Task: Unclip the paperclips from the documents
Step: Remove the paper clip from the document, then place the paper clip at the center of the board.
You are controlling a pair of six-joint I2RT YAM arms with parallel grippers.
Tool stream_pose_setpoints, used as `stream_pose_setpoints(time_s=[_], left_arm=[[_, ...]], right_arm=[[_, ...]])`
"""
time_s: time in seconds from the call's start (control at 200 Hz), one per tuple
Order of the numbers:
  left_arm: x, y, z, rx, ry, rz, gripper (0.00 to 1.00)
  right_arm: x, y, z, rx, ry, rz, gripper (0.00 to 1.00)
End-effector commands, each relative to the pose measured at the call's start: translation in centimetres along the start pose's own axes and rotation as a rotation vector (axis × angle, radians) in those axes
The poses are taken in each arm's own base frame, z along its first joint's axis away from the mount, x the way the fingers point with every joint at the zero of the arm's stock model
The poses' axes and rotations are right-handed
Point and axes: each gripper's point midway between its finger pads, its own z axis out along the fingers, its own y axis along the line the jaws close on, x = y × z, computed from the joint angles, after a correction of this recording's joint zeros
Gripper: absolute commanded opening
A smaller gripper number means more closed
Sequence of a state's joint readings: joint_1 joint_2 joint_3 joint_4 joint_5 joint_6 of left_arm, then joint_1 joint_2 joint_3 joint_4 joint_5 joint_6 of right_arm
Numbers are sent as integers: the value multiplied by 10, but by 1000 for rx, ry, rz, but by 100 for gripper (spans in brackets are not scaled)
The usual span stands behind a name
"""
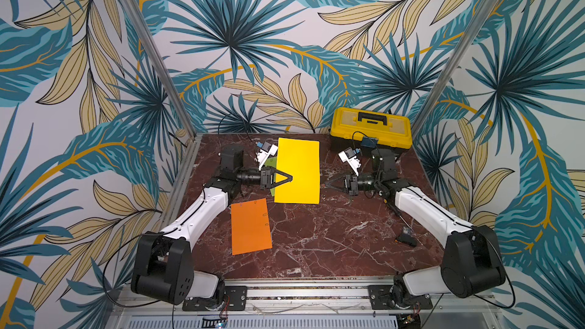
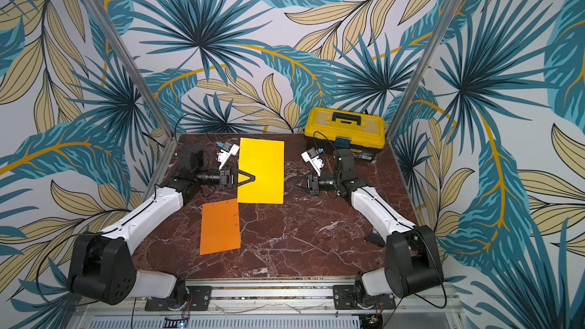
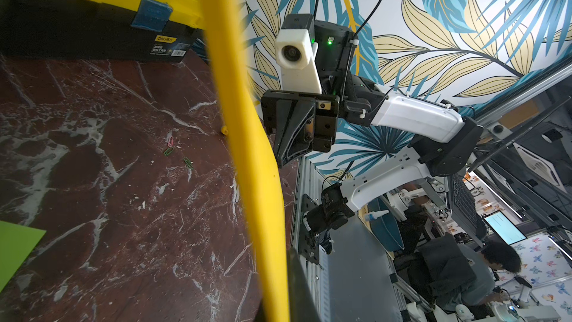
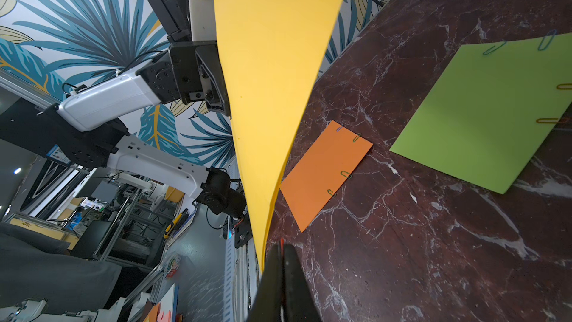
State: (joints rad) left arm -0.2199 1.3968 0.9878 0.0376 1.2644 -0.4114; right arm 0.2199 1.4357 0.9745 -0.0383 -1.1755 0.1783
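Progress looks partial. Orange sheet (image 1: pixel 250 227) lies flat on the surface (image 1: pixel 316 242) beside the left arm (image 1: pixel 202 213) and carries four clips (image 4: pixel 346 175) along two edges. Green sheet (image 4: pixel 483 113) lies flat farther back, mostly hidden under the raised yellow sheet in both top views. It also has four clips, two blue and two orange-red. Yellow sheet (image 1: pixel 297 170) is held off the surface between the arms. I see no clip on its visible faces, though its edges are partly hidden. Three loose clips (image 3: pixel 168 151), pink and green, lie on the surface beneath it, apparently already off. By my judgement one sheet is nearly done and two are left.

Left arm reaches forward with its forearm raised and its end link about level. Its claw (image 1: pixel 289 179) is pressed together on the yellow sheet's left edge, holding it up. Right arm (image 1: pixel 424 210) mirrors that pose from the other side. Its claw (image 1: pixel 327 182) sits just beside the sheet's right edge, pinched on what looks like a thin red clip (image 4: pixel 281 244). Whether that clip is free of the paper I cannot tell.
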Motion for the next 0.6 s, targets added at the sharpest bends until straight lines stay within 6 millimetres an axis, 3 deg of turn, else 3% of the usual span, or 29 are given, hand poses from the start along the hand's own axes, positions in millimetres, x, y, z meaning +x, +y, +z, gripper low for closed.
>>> stream_pose_setpoints(time_s=[0.0, 0.26, 0.596], left_arm=[[-4, -8, -4, 5, -12, 50, 0], [-4, -2, -4, -17, -20, 49, 0], [0, 2, -5, -31, -22, 46, 0]], right_arm=[[4, -13, -1, 50, 6, 27, 6], [23, -56, -17, 244, -10, 188, 4], [84, -133, -51, 576, -28, 520, 4]])
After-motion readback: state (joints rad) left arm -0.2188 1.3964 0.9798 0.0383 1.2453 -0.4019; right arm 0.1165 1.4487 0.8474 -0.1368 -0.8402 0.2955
